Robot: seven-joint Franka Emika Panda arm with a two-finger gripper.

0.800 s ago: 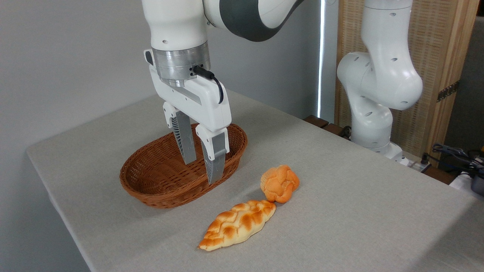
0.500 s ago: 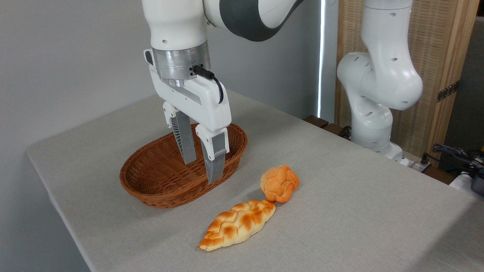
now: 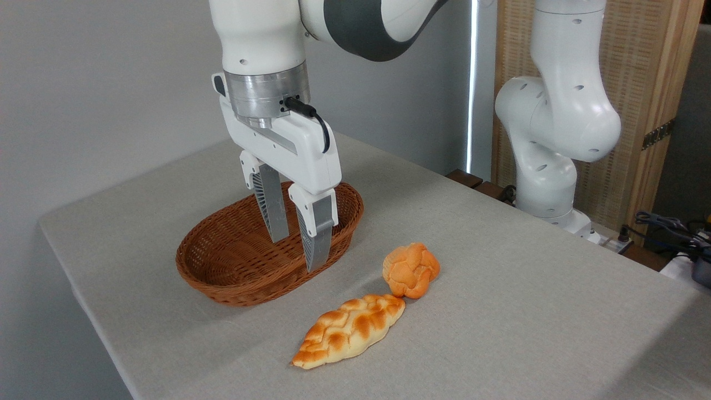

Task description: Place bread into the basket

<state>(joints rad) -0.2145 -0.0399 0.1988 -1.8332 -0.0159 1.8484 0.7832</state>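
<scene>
The bread (image 3: pixel 411 269), a small round orange bun with a cracked top, lies on its side on the grey table, right of the basket. The basket (image 3: pixel 222 280), an oval reddish-brown wicker one, sits left of centre with nothing showing inside. My gripper (image 3: pixel 297 254) hangs above the basket's right half, fingers pointing down. It is open, with a wide gap between the fingers and nothing held. The bun is well to the right of the fingertips and apart from them.
A longer golden braided loaf (image 3: pixel 350 330) lies in front of the bun, its tip touching it. The arm's white base (image 3: pixel 547 166) stands at the table's far right edge. The table's left edge drops off left of the basket.
The gripper has not moved. The bun, the loaf and the basket have not moved.
</scene>
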